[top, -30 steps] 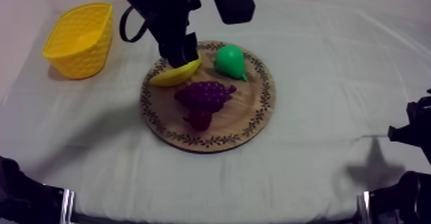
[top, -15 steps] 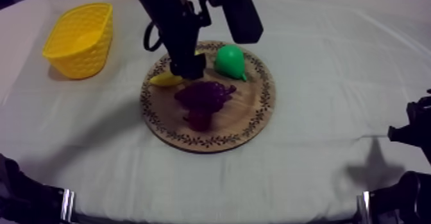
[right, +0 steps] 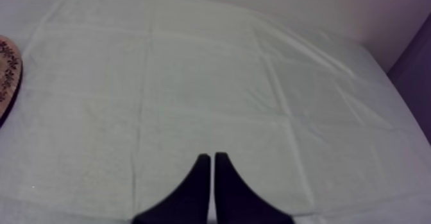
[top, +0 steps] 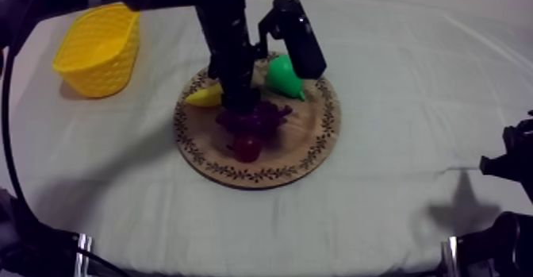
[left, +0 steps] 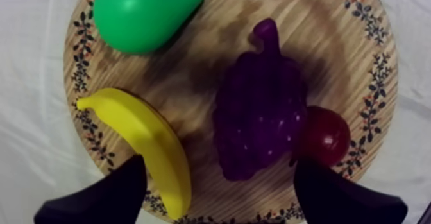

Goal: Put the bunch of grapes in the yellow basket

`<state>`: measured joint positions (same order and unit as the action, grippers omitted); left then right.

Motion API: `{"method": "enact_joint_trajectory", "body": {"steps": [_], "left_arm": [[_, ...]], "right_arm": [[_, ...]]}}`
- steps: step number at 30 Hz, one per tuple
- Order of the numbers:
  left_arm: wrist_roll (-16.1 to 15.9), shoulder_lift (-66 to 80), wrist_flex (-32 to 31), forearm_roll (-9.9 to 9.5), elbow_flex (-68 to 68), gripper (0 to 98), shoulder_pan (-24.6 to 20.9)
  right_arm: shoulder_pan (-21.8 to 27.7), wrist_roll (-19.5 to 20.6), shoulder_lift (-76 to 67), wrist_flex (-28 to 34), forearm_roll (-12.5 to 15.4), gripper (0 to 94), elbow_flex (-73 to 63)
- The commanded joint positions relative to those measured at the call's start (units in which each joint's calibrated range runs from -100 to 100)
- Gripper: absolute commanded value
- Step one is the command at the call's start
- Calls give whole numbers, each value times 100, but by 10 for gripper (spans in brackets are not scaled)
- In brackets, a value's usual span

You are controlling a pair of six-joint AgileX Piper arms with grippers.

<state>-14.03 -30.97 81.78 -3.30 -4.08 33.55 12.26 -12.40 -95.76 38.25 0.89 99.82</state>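
My left claw [left: 221, 178] has swung from the banana [left: 144, 143] down over the grapes [left: 260, 104], fingers spread astride them; grapes lie ungripped on the board [left: 321, 40]; closing comes next, I judge; basket [top: 99, 50] well apart; right claw [right: 211, 175] pressed together.

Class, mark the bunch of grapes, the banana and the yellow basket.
bunch of grapes [left: 260, 108]: left wrist view, middle of the bunch.
banana [left: 149, 140]: left wrist view, middle of its curve.
yellow basket [top: 107, 75]: top view, near side wall.

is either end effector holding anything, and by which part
Nothing is held: left end effector open over the bunch of grapes, right end effector shut on nothing.
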Motion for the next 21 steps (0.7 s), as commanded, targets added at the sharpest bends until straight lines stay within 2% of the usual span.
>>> {"method": "enact_joint_trajectory", "body": {"steps": [1,21], "left_arm": [[7,-43,20,6,-28,848,14],[116,-368,130,47,-133,880,215]], "right_arm": [[-1,-3,1,-2,1,3,-5],[-1,-3,1,-2,1,3,-5]]}}
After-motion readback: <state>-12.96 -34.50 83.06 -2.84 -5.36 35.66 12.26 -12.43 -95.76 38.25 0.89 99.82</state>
